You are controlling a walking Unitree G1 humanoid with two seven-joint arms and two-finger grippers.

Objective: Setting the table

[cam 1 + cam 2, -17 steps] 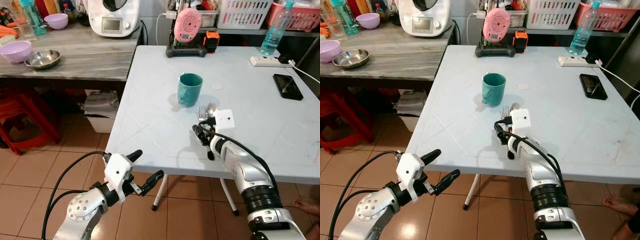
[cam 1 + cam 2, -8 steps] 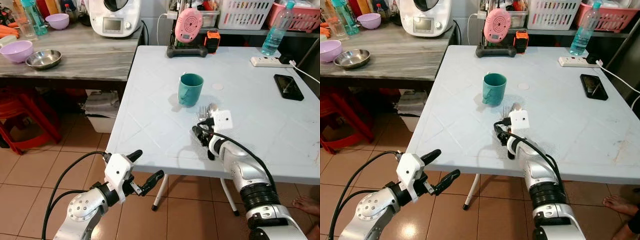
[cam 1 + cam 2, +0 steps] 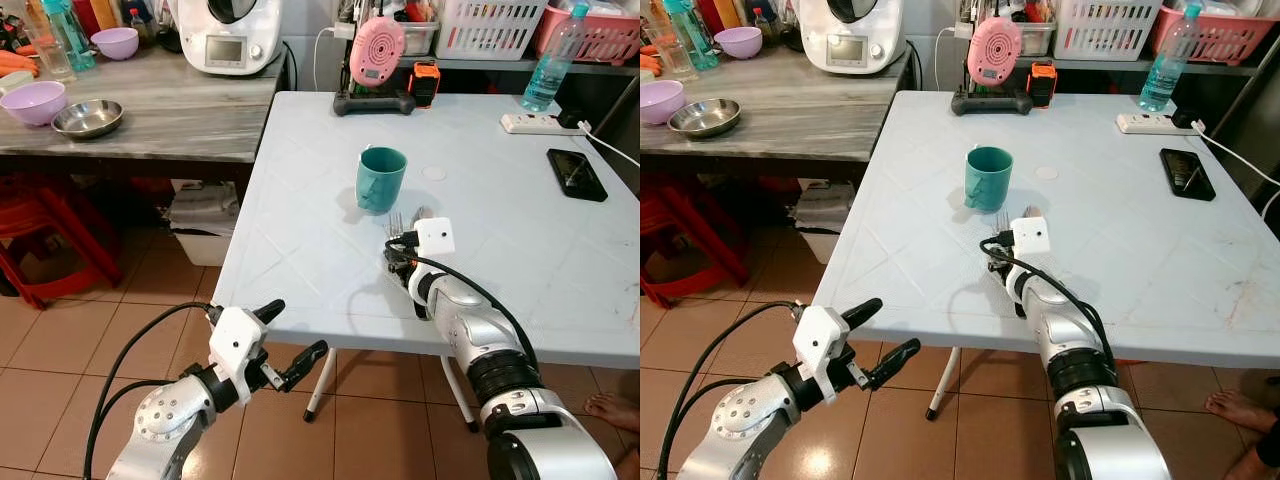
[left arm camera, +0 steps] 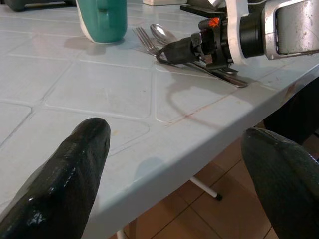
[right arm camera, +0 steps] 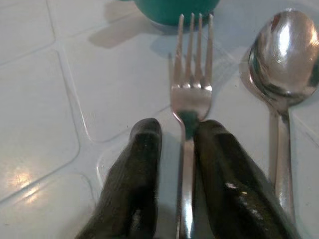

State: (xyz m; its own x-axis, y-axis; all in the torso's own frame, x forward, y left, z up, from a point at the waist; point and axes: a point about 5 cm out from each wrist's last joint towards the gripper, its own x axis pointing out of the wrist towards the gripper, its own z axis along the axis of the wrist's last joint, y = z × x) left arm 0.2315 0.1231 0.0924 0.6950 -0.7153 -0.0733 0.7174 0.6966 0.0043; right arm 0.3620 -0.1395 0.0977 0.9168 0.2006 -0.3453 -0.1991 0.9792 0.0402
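The right claw (image 5: 172, 179) straddles the fork (image 5: 192, 74) at its neck, handle running back between the fingers, tines toward the green mug (image 3: 380, 179), spoon (image 5: 281, 59) alongside on the worktop (image 3: 520, 220); left claw (image 3: 290, 340) hangs wide by the edge.

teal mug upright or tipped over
Upright. The teal mug stands on its base on the white table, its open rim facing up, just beyond the fork.
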